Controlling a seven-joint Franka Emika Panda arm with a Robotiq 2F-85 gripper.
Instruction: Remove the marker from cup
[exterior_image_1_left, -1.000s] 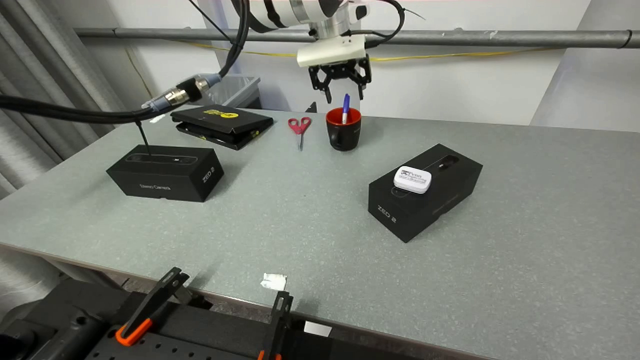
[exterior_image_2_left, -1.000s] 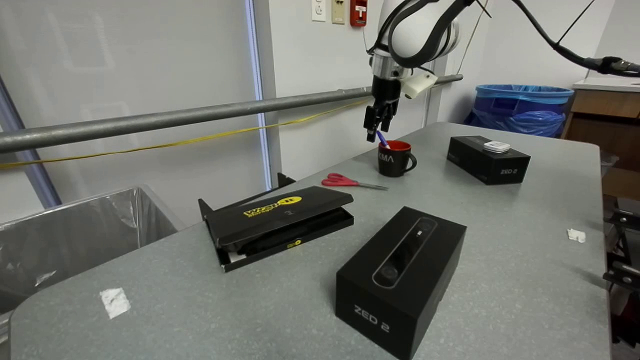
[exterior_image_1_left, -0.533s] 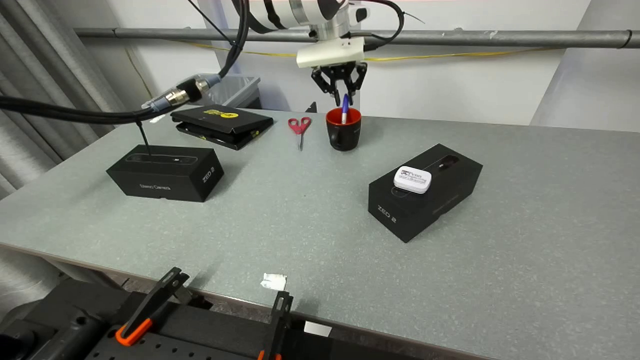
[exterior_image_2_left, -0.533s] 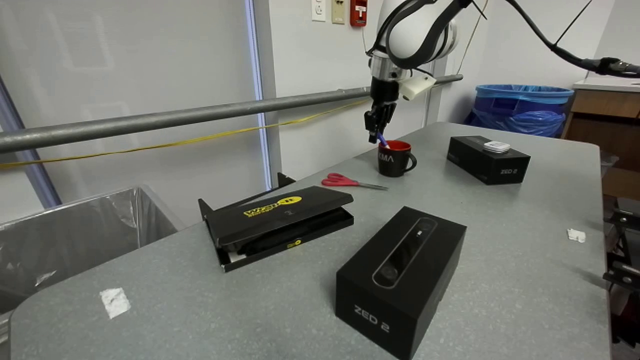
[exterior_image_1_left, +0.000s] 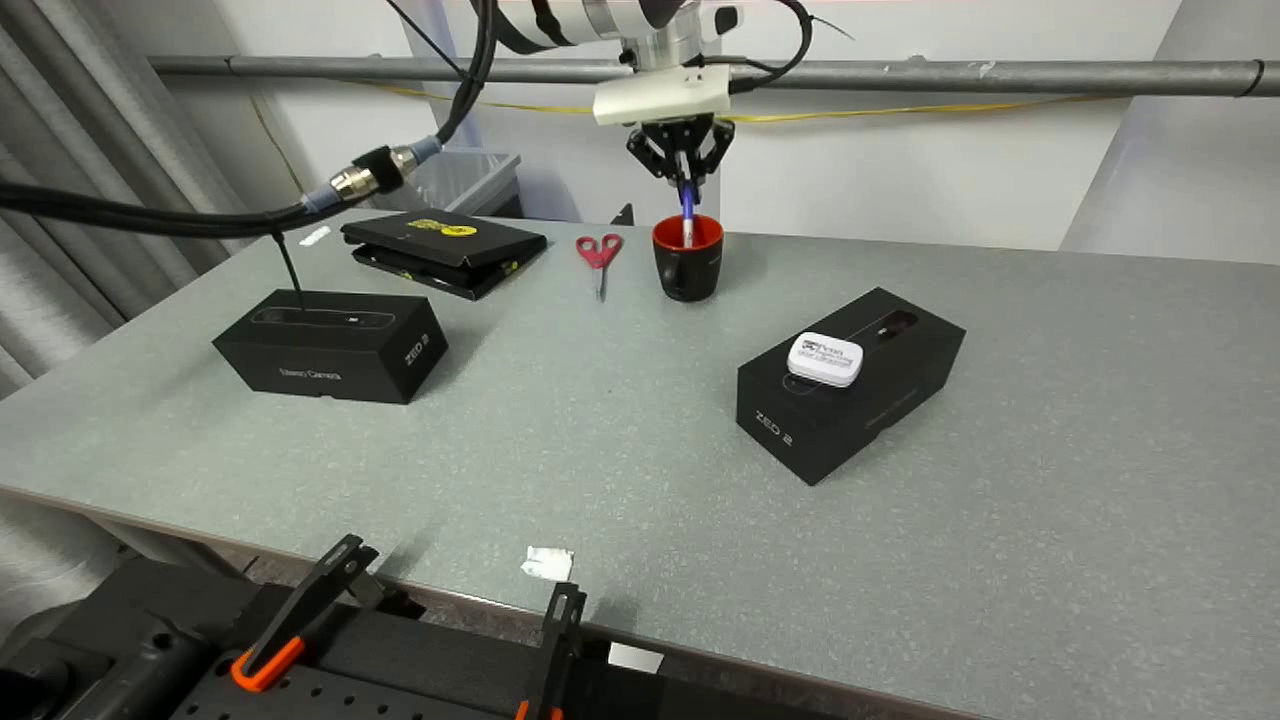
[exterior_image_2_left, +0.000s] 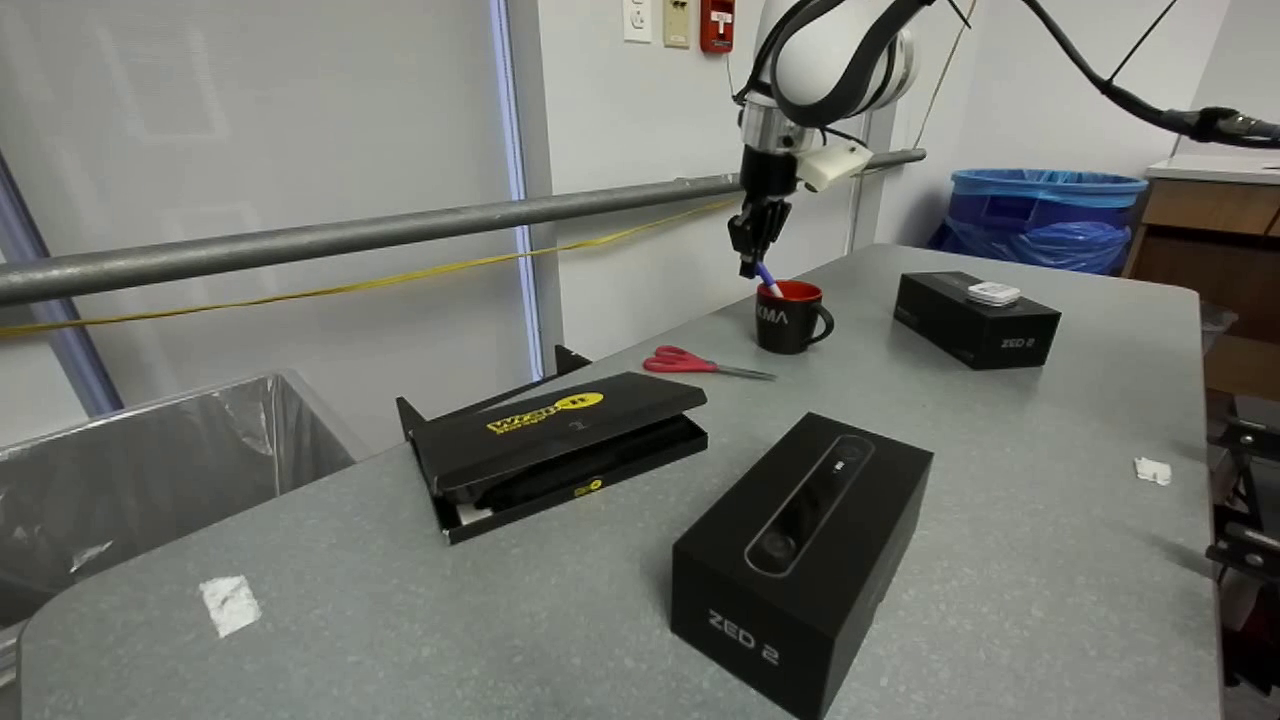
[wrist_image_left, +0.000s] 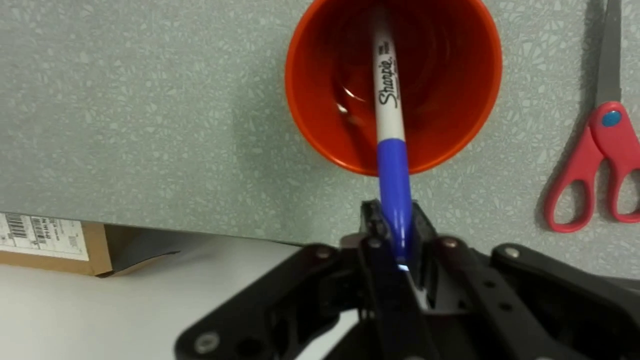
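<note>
The marker (wrist_image_left: 388, 95) has a white body lettered "Sharpie" and a blue cap. It slants inside the cup (wrist_image_left: 320, 100), its lower end down in the red interior. In an exterior view the dark outside of the cup (exterior_image_1_left: 692, 278) shows, upright on the table. My gripper (wrist_image_left: 393, 220) is shut on the blue cap, one finger pressed to each side, just above the rim. In both exterior views the gripper (exterior_image_1_left: 688, 192) hangs over the cup, the white part of the marker (exterior_image_2_left: 773, 288) leading down into it.
Red-handled scissors (exterior_image_2_left: 700, 363) lie beside the cup. A flat black box (exterior_image_1_left: 445, 245) with a half-raised lid and a black ZED box (exterior_image_1_left: 330, 345) stand to one side. Another ZED box (exterior_image_1_left: 850, 380) bears a white tin (exterior_image_1_left: 825, 360). A pipe (exterior_image_1_left: 900, 76) runs along the wall behind.
The jaws have come together from wide apart and closed around the marker's cap. No more of the marker's white body now shows above the rim. The cup has stayed in place.
</note>
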